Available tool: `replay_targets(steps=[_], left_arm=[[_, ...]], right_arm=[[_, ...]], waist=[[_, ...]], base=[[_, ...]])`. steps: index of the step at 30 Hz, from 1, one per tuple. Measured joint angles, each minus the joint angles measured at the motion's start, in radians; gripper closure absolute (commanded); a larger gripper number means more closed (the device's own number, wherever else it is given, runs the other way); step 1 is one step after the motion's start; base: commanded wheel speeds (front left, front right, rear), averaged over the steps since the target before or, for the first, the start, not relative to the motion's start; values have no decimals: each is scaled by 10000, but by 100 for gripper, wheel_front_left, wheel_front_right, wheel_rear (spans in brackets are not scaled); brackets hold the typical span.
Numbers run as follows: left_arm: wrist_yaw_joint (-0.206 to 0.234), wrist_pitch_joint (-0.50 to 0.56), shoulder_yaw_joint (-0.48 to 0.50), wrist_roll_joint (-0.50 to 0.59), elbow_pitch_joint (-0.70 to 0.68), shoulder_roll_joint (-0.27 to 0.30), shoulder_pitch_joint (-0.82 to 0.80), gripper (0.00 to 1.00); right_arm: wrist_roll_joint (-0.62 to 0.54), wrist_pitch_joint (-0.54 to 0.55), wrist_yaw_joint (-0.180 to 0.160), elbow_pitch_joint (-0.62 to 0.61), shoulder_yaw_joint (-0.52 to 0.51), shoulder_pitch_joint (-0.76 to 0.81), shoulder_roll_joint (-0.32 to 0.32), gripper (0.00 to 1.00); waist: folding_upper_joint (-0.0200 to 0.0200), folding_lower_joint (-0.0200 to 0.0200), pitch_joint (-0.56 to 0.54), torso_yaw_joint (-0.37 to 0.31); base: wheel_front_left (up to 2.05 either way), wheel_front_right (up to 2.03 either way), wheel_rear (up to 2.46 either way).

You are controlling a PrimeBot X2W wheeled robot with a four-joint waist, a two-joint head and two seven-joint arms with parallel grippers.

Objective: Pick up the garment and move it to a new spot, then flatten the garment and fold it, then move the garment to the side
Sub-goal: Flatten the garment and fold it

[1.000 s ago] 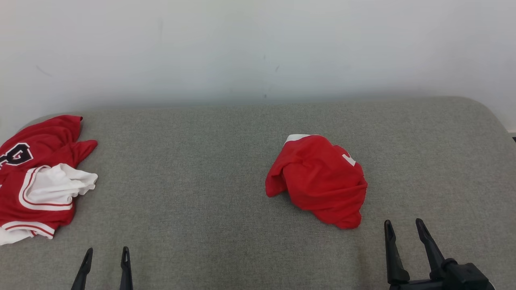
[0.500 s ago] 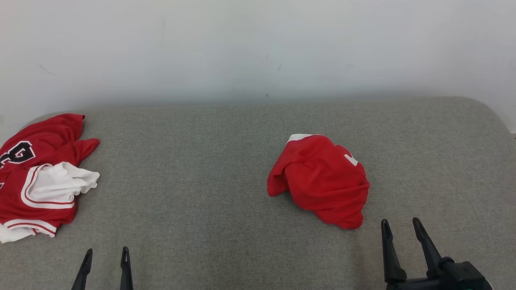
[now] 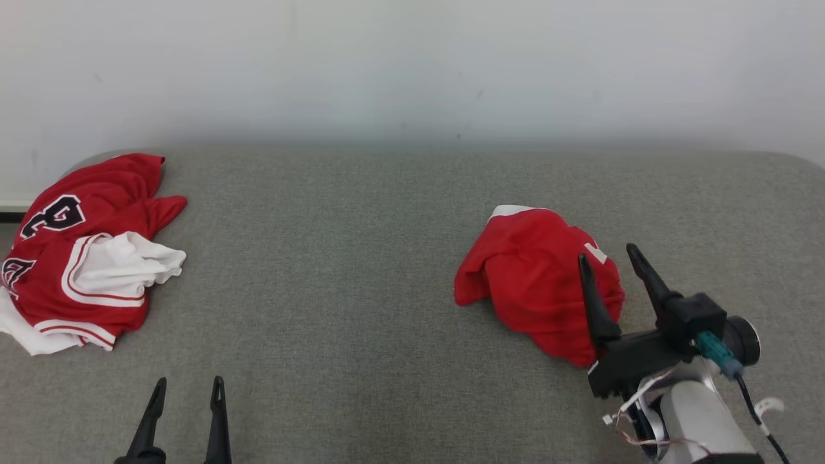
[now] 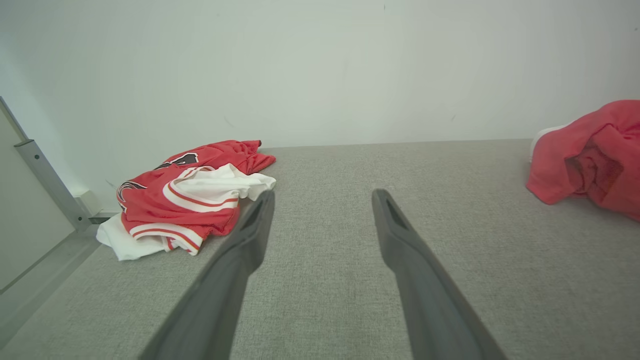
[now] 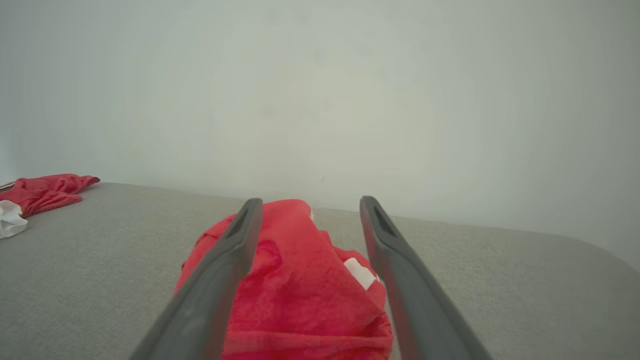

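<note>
Head view: the right end effector (image 3: 607, 253), fingers apart, stands at the near right edge of the crumpled red cloth garment (image 3: 528, 283) on the grey fabric table (image 3: 335, 258). The left end effector (image 3: 189, 381), also spread, is well apart from it.
Left wrist view: the garment (image 4: 590, 155) lies far to the right.
Right wrist view: the garment (image 5: 300, 280) shows between the spread fingers.

The right tool (image 3: 607, 252) reaches forward on its pale forearm (image 3: 699, 412), both dark fingers spread wide apart; the left tool (image 3: 189, 380) sits low, fingers likewise parted.
</note>
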Motion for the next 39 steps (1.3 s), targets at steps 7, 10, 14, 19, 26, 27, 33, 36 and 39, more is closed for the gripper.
replay_targets(steps=[7,10,14,19,26,27,33,36,39], left_arm=[[-35,0,-161,10,79,-96,-275,0],[-35,0,-165,8,113,-132,-366,0],[-36,0,-146,-6,115,-159,-395,0],[-13,0,-92,-19,113,-203,-430,0],[-21,0,2,-52,113,-234,-409,0],[-23,0,6,-56,111,-238,-407,0],[-21,0,-81,-61,19,-291,-368,0],[-35,0,-27,-128,23,-301,-367,0],[-98,2,4,-142,67,-305,-373,0]], right_arm=[[244,67,0,2571,314,-1845,-683,0],[418,58,0,3522,522,-2296,-798,0],[779,59,0,4658,949,-2670,-825,100],[1162,29,0,4677,1275,-2883,-832,100],[1312,-10,0,2180,2186,-1967,-627,100],[1310,-13,0,1837,2383,-1824,-587,100],[1312,-13,0,600,3910,-902,-284,100],[1360,-13,0,430,4631,-585,-56,100],[1407,-13,0,593,5338,-249,127,100]], waist=[[0,2,364,489],[0,2,545,666],[1,2,752,829],[1,2,797,806],[1,0,481,516],[0,0,440,473],[0,-1,345,366],[0,-1,421,413],[0,-1,491,471]], base=[[0,0,0],[0,0,0],[0,0,0],[0,0,0],[0,0,0],[0,0,0],[0,0,0],[0,0,0],[0,0,0]])
